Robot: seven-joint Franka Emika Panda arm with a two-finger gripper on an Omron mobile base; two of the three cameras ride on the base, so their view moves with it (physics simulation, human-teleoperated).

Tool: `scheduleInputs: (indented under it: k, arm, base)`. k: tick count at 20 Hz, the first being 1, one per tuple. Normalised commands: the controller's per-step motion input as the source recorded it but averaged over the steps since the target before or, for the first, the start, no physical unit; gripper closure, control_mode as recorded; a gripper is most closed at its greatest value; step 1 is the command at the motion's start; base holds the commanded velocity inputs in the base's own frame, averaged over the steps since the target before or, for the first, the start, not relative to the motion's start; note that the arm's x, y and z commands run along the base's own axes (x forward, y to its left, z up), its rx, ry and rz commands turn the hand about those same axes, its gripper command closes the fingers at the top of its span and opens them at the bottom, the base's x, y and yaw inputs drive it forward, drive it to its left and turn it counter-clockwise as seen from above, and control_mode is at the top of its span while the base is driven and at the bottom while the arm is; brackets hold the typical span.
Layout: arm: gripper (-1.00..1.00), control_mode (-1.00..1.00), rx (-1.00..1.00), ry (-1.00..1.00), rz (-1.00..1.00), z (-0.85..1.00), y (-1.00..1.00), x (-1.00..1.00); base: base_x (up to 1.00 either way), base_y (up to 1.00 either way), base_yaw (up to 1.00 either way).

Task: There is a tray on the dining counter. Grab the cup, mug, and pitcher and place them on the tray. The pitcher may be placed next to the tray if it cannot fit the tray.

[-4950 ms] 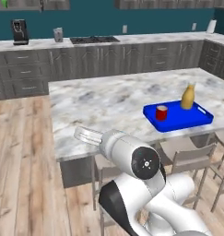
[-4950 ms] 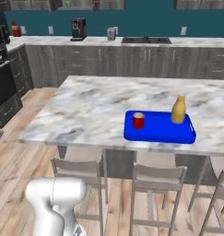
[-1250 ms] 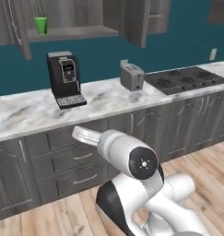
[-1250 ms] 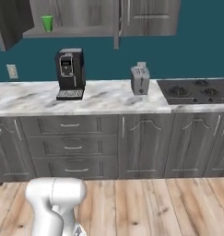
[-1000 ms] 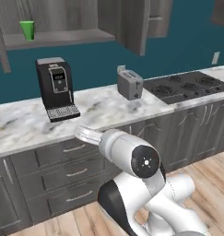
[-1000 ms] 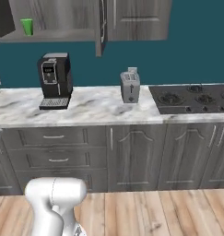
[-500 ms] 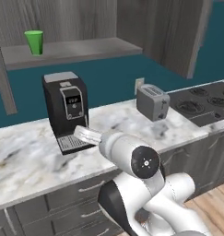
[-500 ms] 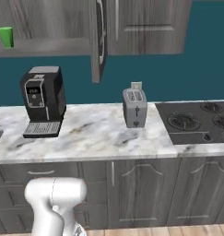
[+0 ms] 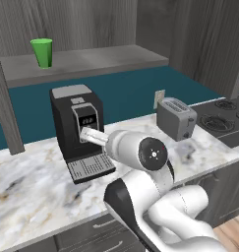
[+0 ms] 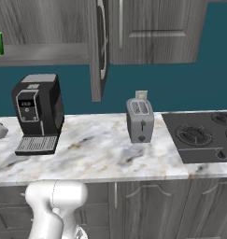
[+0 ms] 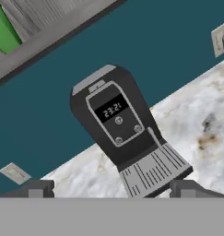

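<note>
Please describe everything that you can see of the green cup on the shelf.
The cup is a small bright green tumbler without a handle, tapered, wider at the rim than at the base. It looks like smooth plain plastic. It stands upright on the grey wooden shelf of an open wall cabinet, near the shelf's left end, above and to the left of the black coffee machine. Only the shelf touches it. Its inside cannot be seen.

The small green tapered cup (image 9: 42,52) stands alone on the grey wooden shelf (image 9: 91,60); a black boxy coffee machine (image 9: 77,129) rises beneath, crowding the approach.
</note>
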Motion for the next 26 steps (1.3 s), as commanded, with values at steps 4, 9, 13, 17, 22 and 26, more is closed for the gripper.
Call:
scheduleInputs:
  k: [4, 9, 13, 17, 22, 26]
  arm:
    - [-1.00, -1.00, 0.00, 0.64, -0.08, 0.89, 0.00, 0.20]
    - [-1.00, -1.00, 0.00, 0.27, -0.02, 0.54, -0.06, -0.07]
    - [-1.00, -1.00, 0.04, 0.00, 0.07, 0.34, -0.14, -0.09]
    - [-1.00, -1.00, 0.06, 0.00, 0.07, 0.61, -0.05, 0.00]
    - [-1.00, -1.00, 0.05, -0.02, 0.09, 0.60, -0.06, 0.06]
    - [-1.00, -1.00, 0.00, -0.21, 0.01, 0.34, 0.00, 0.02]
  base:
    - [0.00, 0.00, 0.00]
    - [0.00, 0.00, 0.00]
    - [0.00, 0.00, 0.00]
    - [0.00, 0.00, 0.00]
    - [0.00, 0.00, 0.00]
    - [0.00, 0.00, 0.00]
